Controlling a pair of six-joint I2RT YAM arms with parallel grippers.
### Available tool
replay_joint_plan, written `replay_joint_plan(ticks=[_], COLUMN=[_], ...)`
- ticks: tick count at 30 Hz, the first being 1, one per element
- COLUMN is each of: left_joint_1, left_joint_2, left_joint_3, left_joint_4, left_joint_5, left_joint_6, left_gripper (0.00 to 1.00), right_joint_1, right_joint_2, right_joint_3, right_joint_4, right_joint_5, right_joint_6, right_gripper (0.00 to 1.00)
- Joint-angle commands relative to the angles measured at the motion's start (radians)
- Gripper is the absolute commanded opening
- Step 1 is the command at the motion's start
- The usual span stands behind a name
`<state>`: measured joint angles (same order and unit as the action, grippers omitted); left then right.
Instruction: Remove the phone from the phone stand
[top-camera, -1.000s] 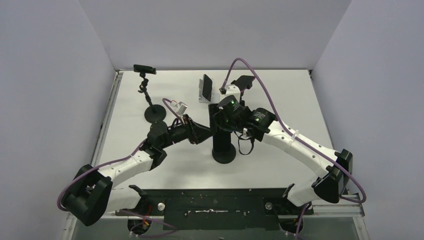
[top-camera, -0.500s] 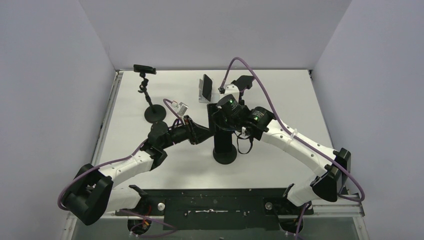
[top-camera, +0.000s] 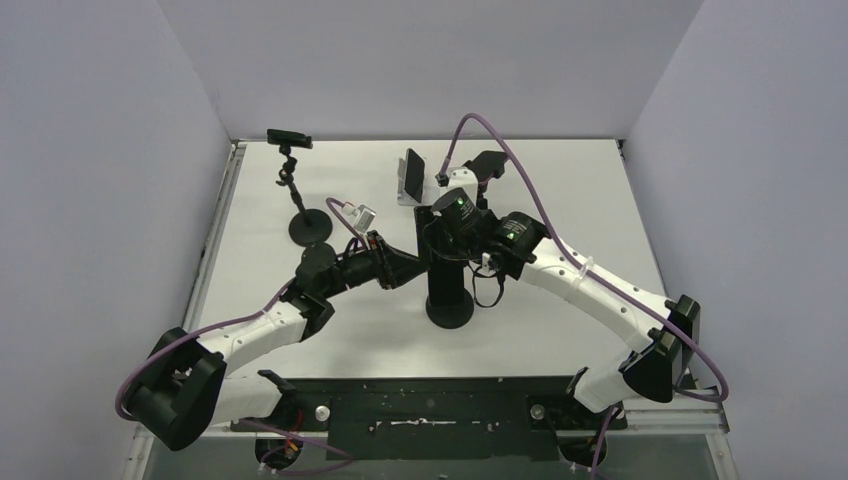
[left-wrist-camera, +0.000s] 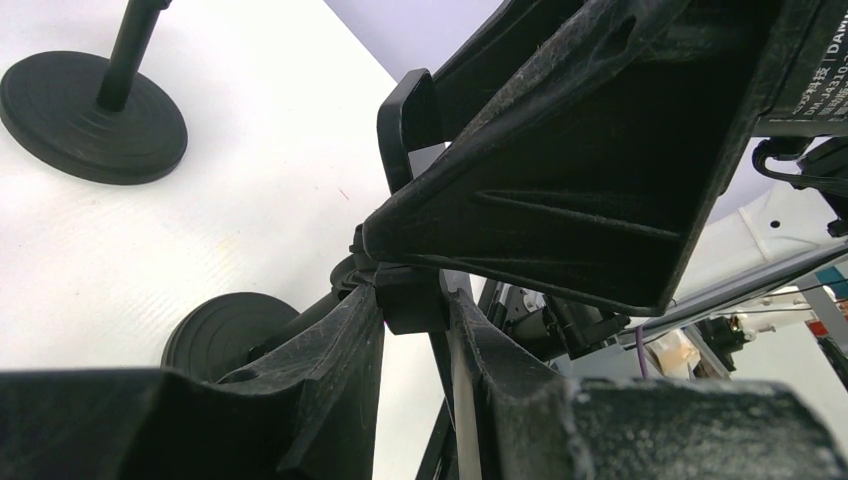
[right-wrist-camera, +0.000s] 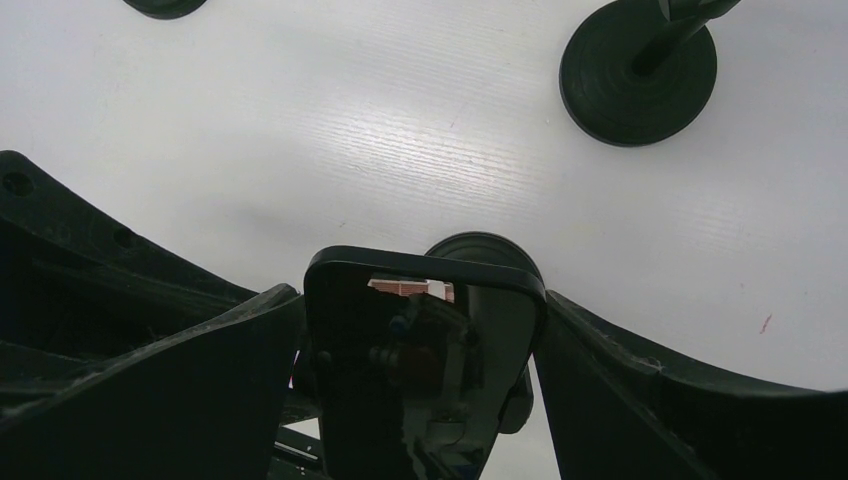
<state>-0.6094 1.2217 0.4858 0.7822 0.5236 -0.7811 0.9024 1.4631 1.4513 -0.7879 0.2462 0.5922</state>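
The black phone stand stands mid-table on a round base with an upright post. In the right wrist view the phone, dark and glossy, sits upright between my right fingers. My right gripper is open around its two side edges; from above it hangs over the stand's top and hides the phone. My left gripper is shut on a black jaw of the stand's clamp; in the top view it reaches the post from the left. The stand's base shows below.
A second black stand with a small holder on top stands at the back left. Another phone leans on a white holder at the back centre, just behind my right wrist. Walls close the table on three sides.
My right wrist has shifted slightly to the left over the stand. The left arm and the stand have not visibly moved.
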Motion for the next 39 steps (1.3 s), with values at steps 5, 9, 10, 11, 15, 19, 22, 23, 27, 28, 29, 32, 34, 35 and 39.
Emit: replay_joint_plan(ticks=[5,9,10,11,15,19,22,23,27,28,29,32,34,35,39], left_joint_1=[-0.009,-0.009,-0.009,-0.009,-0.009,-0.008,-0.009,-0.008,-0.009,-0.009,-0.008,-0.009,-0.008,-0.008,-0.008], left_joint_2=[-0.011,-0.015,-0.018,-0.019,-0.027,-0.033,-0.026,-0.021,0.004,0.008,0.010,0.010,0.010,0.011,0.025], left_joint_3=[-0.006,-0.008,-0.009,-0.009,-0.009,-0.008,-0.003,0.000,0.014,0.013,0.012,0.003,-0.005,-0.009,-0.024], left_joint_4=[0.054,0.054,0.053,0.050,0.039,0.028,0.026,0.027,0.048,0.059,0.065,0.084,0.101,0.108,0.159], left_joint_5=[-0.016,-0.016,-0.017,-0.017,-0.023,-0.027,-0.026,-0.023,-0.001,0.003,0.003,-0.004,-0.007,-0.010,-0.014], left_joint_6=[0.015,0.016,0.016,0.016,0.016,0.016,0.015,0.013,-0.001,-0.006,-0.010,-0.021,-0.030,-0.036,-0.068], left_gripper=[0.06,0.06,0.06,0.06,0.19,0.33,0.36,0.36,0.34,0.31,0.28,0.15,0.08,0.06,0.00], right_joint_1=[0.008,0.007,0.007,0.007,0.008,0.009,0.009,0.010,0.013,0.014,0.013,0.014,0.014,0.013,0.014], right_joint_2=[-0.008,-0.011,-0.009,-0.008,-0.013,-0.022,-0.026,-0.026,-0.026,-0.027,-0.027,-0.032,-0.036,-0.038,-0.047], right_joint_3=[0.004,-0.002,-0.002,-0.004,-0.017,-0.023,-0.022,-0.020,-0.019,-0.018,-0.017,-0.019,-0.024,-0.028,-0.044], right_joint_4=[0.005,0.010,0.010,0.011,0.019,0.021,0.019,0.019,0.014,0.013,0.012,0.008,0.010,0.011,0.022], right_joint_5=[0.019,0.017,0.015,0.015,0.013,0.019,0.019,0.019,0.025,0.026,0.030,0.036,0.037,0.038,0.035], right_joint_6=[0.001,0.002,0.001,0.001,0.001,0.001,-0.002,-0.002,-0.006,-0.006,-0.006,-0.008,-0.008,-0.007,-0.006], right_gripper=[0.85,0.82,0.81,0.79,0.68,0.58,0.51,0.49,0.45,0.44,0.43,0.39,0.36,0.36,0.29])
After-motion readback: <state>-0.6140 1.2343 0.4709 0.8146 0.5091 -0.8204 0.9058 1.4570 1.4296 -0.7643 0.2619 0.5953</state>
